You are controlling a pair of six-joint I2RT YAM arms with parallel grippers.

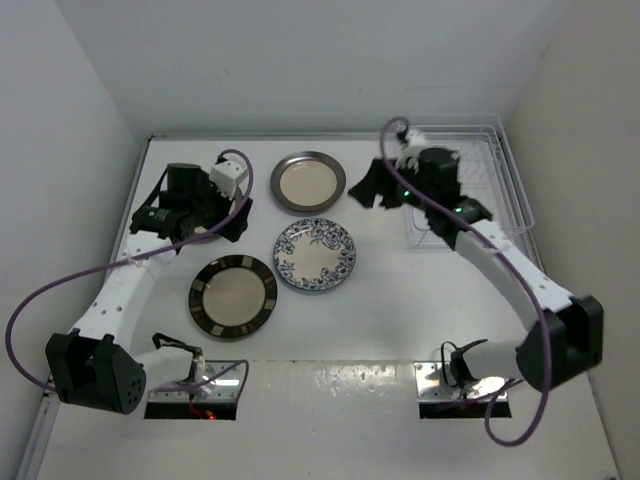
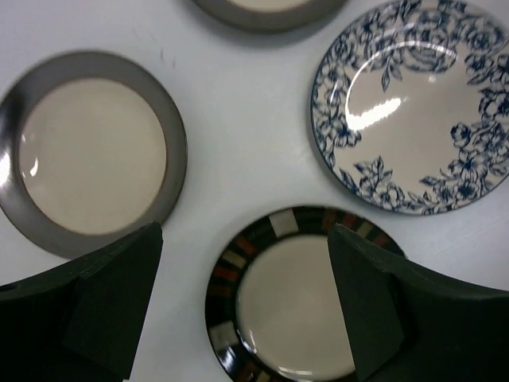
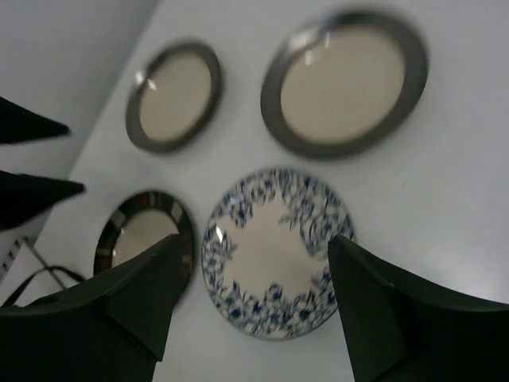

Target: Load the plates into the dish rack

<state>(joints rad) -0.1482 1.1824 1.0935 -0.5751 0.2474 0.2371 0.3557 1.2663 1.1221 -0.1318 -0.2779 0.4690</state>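
The floral plate (image 1: 315, 255) lies flat mid-way along the bench (image 1: 400, 300), with the striped plate (image 1: 233, 296) at its left. One grey-rimmed plate (image 1: 308, 182) sits behind it and the second grey-rimmed plate (image 2: 91, 151) near the far left corner, all apart and outside the dish rack (image 1: 497, 175) in the far right corner. The left pincer (image 2: 246, 306) gapes wide over the second grey-rimmed plate's edge; the right pincer (image 3: 254, 310), less wide, hovers off the rack's left edge.

All four plates lie on the table (image 1: 400, 320), none overlapping. Take the floral plate (image 1: 315, 255) as the dial's centre in the top view. The striped-rim plate (image 1: 233, 296) sits at 8 o'clock, just beside it. The far metallic-rim plate (image 1: 308, 182) is at 12, near. The left metallic-rim plate (image 2: 91, 151) is at 10. The dish rack (image 1: 505, 170) stands at 2, well apart, in the table's far right corner.
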